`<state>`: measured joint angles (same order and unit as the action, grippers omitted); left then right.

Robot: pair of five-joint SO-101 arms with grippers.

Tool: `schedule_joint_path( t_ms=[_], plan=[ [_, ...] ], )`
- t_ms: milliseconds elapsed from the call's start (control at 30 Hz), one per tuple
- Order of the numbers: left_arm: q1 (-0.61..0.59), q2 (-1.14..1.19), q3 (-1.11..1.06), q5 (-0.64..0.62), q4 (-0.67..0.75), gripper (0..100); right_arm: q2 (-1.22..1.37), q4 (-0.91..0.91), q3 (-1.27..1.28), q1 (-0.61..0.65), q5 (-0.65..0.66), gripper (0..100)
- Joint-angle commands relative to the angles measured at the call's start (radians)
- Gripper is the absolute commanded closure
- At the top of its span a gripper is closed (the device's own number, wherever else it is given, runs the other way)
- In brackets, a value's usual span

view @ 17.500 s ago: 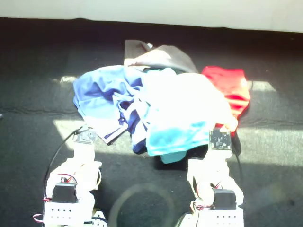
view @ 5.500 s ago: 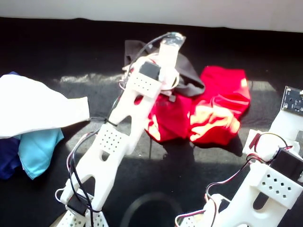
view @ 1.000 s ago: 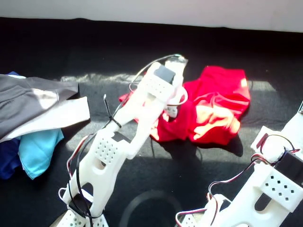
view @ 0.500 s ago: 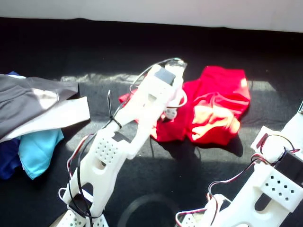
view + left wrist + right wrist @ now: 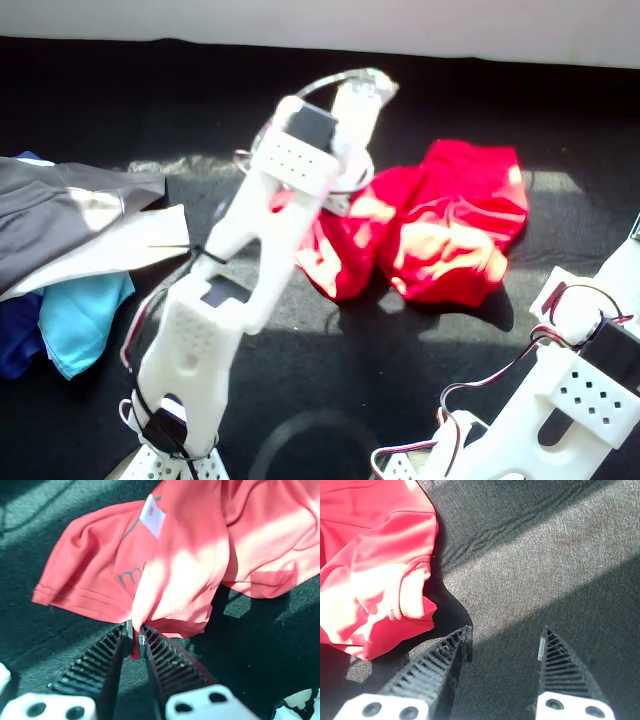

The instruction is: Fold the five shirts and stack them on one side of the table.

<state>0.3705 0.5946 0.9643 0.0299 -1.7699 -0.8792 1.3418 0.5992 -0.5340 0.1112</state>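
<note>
The crumpled red fabric shirt (image 5: 450,225) lies on the black tabletop (image 5: 420,340), toward 2 o'clock from its middle. The left end effector (image 5: 134,630) is clamped on a fold at the shirt's edge. The right end effector (image 5: 505,637) hangs with its fingers apart over bare tabletop, just beside a red sleeve. At 9 o'clock a grey shirt (image 5: 50,205), a white shirt (image 5: 120,245), a teal shirt (image 5: 80,310) and a dark blue shirt (image 5: 15,345) lie heaped.

Five shirts are counted: a red shirt (image 5: 455,225), a grey shirt (image 5: 45,210), a white shirt (image 5: 125,245), a turquoise shirt (image 5: 80,310) and a dark blue shirt (image 5: 14,348). Two arms are seen, the left arm (image 5: 245,275) and the right arm (image 5: 575,385).
</note>
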Motion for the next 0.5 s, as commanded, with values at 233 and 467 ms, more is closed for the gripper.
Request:
schedule_joint_path(
  t_ms=[233, 467],
  plan=[
    [-0.358, -0.670, -0.496, 0.242, -0.011, 99, 0.007, -0.008, -0.119, 0.059, -0.005, 77.8],
    [-0.552, -0.780, -0.911, 0.354, -0.011, 99, 0.176, 0.002, -0.237, 0.311, -0.094, 76.1]
  ],
)
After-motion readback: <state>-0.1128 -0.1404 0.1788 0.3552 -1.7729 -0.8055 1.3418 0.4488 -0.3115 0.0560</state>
